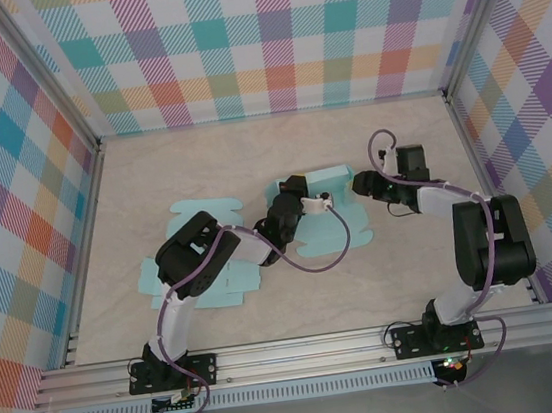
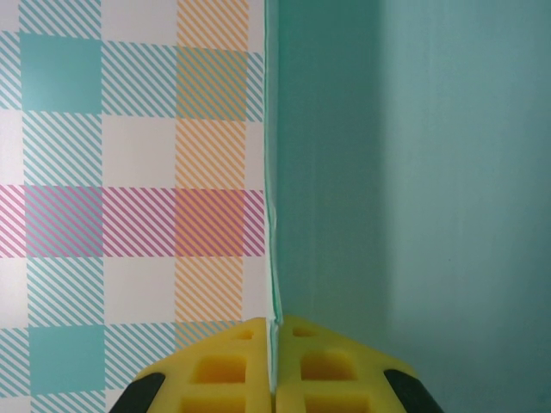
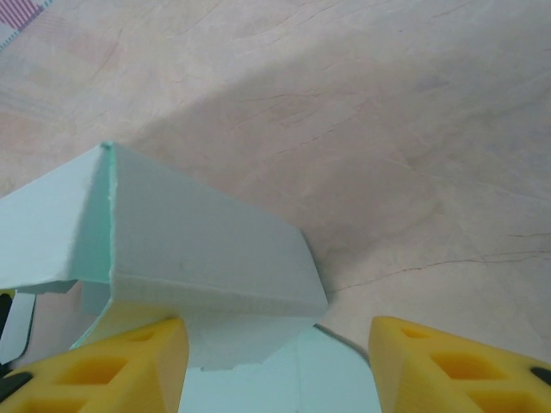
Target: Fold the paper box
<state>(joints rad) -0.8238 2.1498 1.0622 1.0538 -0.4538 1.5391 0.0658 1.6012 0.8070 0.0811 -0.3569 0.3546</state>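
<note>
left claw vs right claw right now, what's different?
The left claw is shut, pinching a thin edge of the paper box; the right claw is open, fingers wide apart. The left claw grips paper; the right claw holds nothing, with a folded flap close by one finger. Both have yellow fingers and work at the same box.

**Two arms, one part-folded box, one table**

There are two arms, a left arm (image 1: 188, 268) and a right arm (image 1: 487, 241). Each ends in one gripper, the left gripper (image 1: 308, 203) (image 2: 275, 331) and the right gripper (image 3: 275, 344). Each wrist view shows two yellow pads (image 2: 215, 366) (image 3: 112, 370), four in all. One paper box (image 1: 344, 228) stands part-folded. Flat paper (image 1: 202, 216) lies at the left, and whether it is one sheet or two cannot be told. Two purple cables run along the arms, a left cable (image 1: 314, 269) and a right cable (image 1: 485, 251). One table (image 1: 250, 159) is enclosed by three plaid walls (image 1: 275, 35).
</note>
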